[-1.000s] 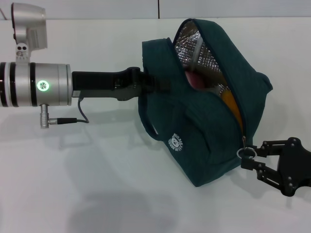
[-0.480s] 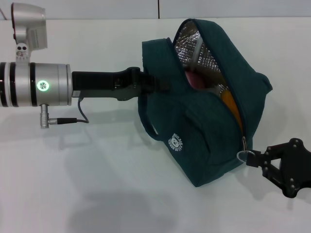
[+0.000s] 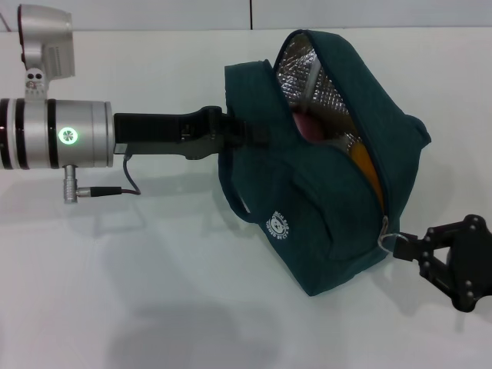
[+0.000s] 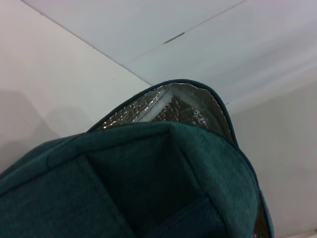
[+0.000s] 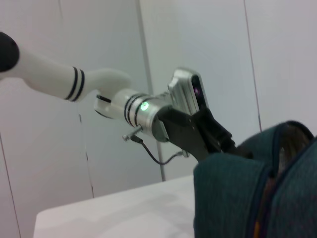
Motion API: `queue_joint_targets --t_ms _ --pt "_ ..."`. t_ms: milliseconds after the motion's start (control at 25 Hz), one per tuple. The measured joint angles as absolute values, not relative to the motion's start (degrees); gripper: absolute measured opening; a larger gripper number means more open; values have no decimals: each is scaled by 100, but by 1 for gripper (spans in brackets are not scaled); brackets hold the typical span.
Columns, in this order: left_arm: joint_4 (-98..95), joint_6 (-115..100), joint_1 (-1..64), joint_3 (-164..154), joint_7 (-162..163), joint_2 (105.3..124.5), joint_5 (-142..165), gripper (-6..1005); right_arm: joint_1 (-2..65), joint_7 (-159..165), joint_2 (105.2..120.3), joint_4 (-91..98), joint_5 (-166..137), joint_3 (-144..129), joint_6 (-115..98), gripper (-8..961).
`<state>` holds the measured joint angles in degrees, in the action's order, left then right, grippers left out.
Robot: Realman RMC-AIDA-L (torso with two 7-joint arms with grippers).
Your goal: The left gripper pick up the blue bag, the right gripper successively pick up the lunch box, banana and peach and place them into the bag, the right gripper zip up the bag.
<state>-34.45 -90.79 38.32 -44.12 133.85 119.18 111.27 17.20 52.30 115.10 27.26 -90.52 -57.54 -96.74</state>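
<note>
Zip ring [image 3: 388,241] sits pinched in my right gripper [image 3: 403,247] jaws; left gripper [image 3: 244,135] seemingly steadies the blue bag [image 3: 323,200] on the table

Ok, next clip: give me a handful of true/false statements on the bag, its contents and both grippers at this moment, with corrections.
1. The blue bag is zipped fully shut. False: its top gapes open, with the silver lining showing.
2. The right gripper has its fingers at the ring zip pull, at the low end of the zipper. True.
3. The left gripper holds the bag steady on the table. True: it grips the bag's side.
4. The banana lies on the table beside the bag. False: its yellow-orange edge shows inside the opening.
5. Something pink shows inside the bag. True: likely the peach.
</note>
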Motion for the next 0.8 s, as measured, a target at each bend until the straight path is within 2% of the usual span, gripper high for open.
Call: queue_joint_targets --t_ms 440,800 --pt "-3445 -9079 3824 -4412 13284 11918 11127 117 1739 5124 11507 2720 -8783 -5367 -10220 7" --pt "-3445 -9079 3824 -4394 13247 11927 11127 118 2097 5084 11538 2526 -8172 -5420 -10100 7"
